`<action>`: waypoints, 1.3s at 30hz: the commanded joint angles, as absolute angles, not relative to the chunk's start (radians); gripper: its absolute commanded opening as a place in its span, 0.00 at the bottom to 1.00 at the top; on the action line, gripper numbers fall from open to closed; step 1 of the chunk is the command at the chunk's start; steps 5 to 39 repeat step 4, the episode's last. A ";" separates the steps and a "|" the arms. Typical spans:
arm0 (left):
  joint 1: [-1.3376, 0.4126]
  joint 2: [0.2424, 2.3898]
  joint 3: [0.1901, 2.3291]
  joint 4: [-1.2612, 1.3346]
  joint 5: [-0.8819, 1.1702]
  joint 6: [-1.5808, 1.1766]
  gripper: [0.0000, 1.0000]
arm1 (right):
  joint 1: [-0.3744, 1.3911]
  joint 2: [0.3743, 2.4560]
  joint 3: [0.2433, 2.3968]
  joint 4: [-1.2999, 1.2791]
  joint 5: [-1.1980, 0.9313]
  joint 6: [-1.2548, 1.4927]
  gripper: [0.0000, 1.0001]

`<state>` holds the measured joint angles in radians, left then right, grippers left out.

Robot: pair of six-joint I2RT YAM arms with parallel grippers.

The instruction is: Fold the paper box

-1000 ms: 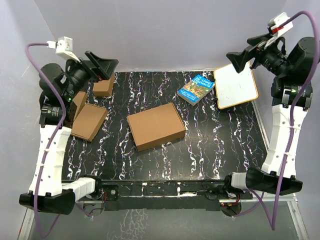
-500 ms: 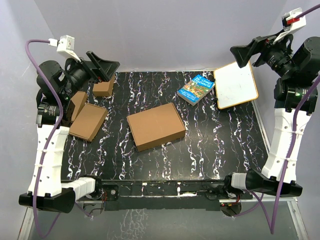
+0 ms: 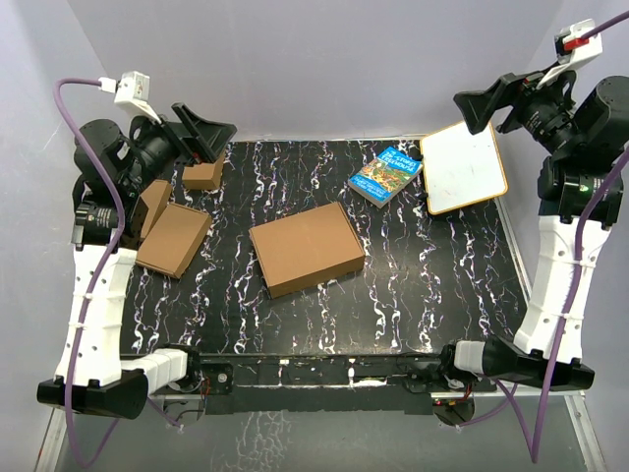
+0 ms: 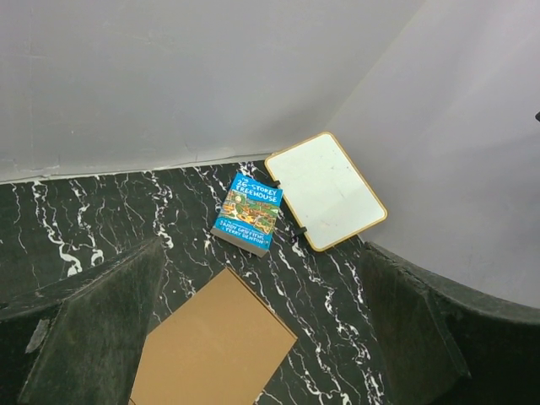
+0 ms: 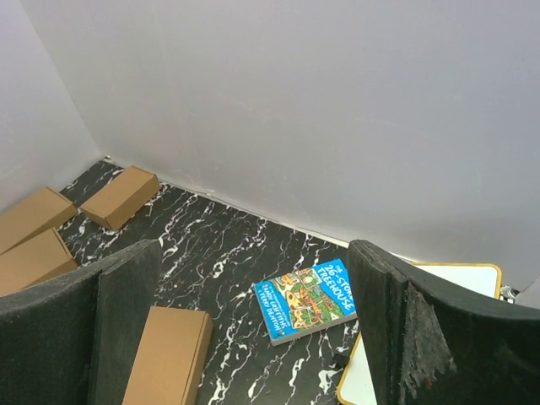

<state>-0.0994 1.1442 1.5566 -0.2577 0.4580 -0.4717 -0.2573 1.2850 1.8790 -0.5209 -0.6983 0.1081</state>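
Black table [image 3: 442,285] holds the paper box [image 3: 308,248] at its middle. Your left gripper [image 3: 204,135], open like the right gripper [image 3: 484,101], looks nearer.

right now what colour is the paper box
Plain brown; the paper box shows best in the top external view.

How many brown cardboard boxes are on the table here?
4. The large flat brown cardboard box lies mid-table; three smaller boxes sit at the left: one by the back wall, one nearer, one between them partly behind the left arm. Others could be hidden.
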 commanded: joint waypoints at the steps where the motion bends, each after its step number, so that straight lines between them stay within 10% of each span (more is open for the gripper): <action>1: -0.098 1.126 1.556 -0.246 0.479 -0.465 0.97 | -0.265 1.257 1.869 -0.486 -0.696 0.123 1.00; 39: -0.098 1.124 1.546 -0.239 0.482 -0.466 0.97 | -0.265 1.255 1.858 -0.486 -0.711 0.119 1.00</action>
